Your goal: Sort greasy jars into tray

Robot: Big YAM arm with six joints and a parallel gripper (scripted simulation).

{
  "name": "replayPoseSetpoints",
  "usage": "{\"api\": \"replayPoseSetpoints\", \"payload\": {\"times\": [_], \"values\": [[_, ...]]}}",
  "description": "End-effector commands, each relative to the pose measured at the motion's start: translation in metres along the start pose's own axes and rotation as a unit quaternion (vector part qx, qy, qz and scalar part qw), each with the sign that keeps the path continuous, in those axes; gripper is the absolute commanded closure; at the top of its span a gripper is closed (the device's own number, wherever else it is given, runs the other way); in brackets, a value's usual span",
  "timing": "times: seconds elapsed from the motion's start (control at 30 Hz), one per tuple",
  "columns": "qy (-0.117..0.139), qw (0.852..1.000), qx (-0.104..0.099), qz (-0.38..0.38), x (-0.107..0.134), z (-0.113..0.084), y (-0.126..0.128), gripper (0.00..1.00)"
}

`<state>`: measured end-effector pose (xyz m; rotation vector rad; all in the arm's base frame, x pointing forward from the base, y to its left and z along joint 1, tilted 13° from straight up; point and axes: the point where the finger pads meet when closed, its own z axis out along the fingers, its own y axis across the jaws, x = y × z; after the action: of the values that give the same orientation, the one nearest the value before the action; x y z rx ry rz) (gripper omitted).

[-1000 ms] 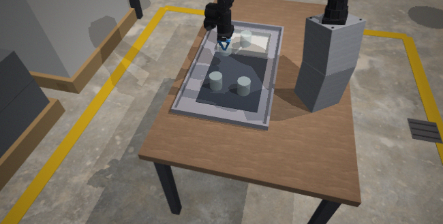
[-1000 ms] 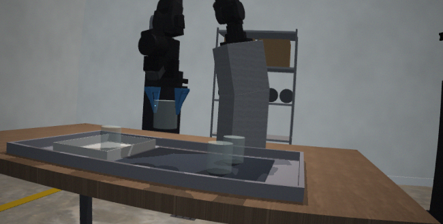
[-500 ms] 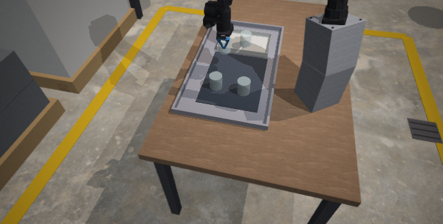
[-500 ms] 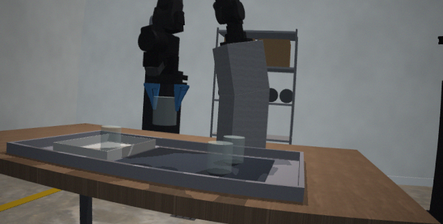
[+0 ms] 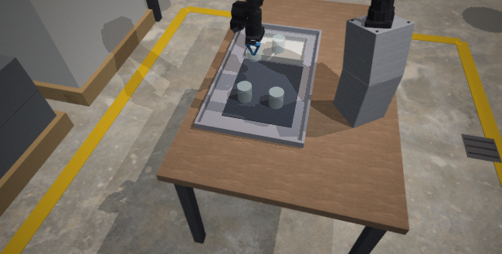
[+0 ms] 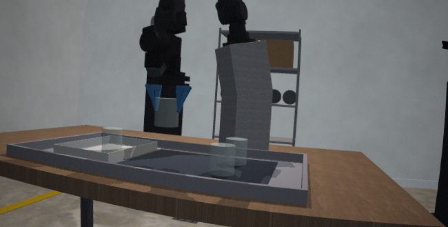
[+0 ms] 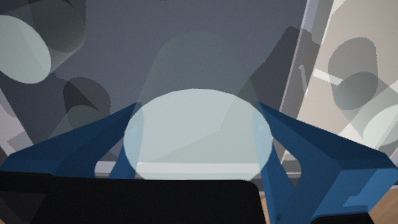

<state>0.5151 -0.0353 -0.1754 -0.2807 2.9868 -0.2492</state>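
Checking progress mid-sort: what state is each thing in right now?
Gripper: shut on a jar.
Held jar: lifted in the air, mouth down.
Tray jar: standing inside the tray.
Mat jars: standing on the mat, apart.
Tray: resting flat, one jar in it.
Mat: flat, two jars on it.
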Motion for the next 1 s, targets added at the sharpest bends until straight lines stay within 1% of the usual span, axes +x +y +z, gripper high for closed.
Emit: {"api": "replayPoseSetpoints", "payload": {"times": [0.0,0.2,0.23,0.47,0.5,0.8,0.97], "values": [[-0.01,1.0,0.003,0.004,-0.01,-0.015,0.001,1.0],[-0.01,1.0,0.003,0.004,-0.01,-0.015,0.001,1.0],[-0.01,1.0,0.003,0.004,-0.02,-0.031,0.003,1.0],[-0.01,1.0,0.003,0.004,-0.02,-0.031,0.003,1.0],[-0.01,1.0,0.003,0.004,-0.032,-0.041,0.002,1.0],[-0.01,1.0,0.003,0.004,-0.032,-0.041,0.002,1.0],[-0.01,1.0,0.003,0.004,-0.032,-0.041,-0.015,1.0]]}}
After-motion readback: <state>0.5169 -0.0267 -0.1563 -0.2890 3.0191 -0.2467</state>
